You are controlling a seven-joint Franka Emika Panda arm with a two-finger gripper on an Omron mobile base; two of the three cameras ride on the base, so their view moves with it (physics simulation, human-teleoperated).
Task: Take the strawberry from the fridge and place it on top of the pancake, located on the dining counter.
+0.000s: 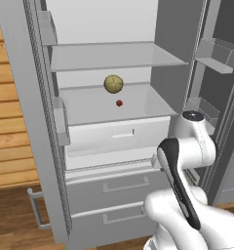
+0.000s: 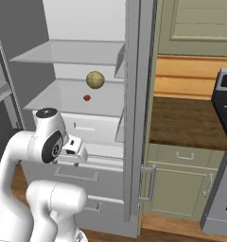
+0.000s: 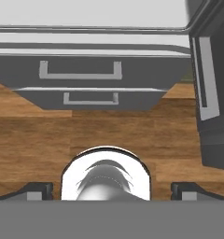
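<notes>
Fingertips, two, small and dark (image 3: 38, 190), standing far apart at the left and right of the hand view, spread wide, nothing between them; gripper (image 3: 112, 190) pointed down over brown wood-plank floor (image 3: 48, 135), in front of the two grey lower drawers with bar pulls (image 3: 81, 70).

Tall light-grey double-door fridge (image 1: 31, 122): both doors swung open, white interior exposed, clear shelves inside, door bins on either side.

Tiny dark-red roundish strawberry (image 1: 119, 103): resting on the lower white shelf (image 1: 89, 110), toward the middle, well above the drawers. Seen also from the right base camera (image 2: 87, 98).

Larger yellow-green round fruit (image 1: 113, 84): on the same shelf, behind and just above the strawberry in both base views, near it but apart.

White arm with dark joints (image 1: 187, 161): folded low before the drawers, well below the strawberry's shelf.

Brown wooden worktop over pale green cabinets (image 2: 186, 123): right of the fridge, beside a dark stove (image 2: 226, 108).
</notes>
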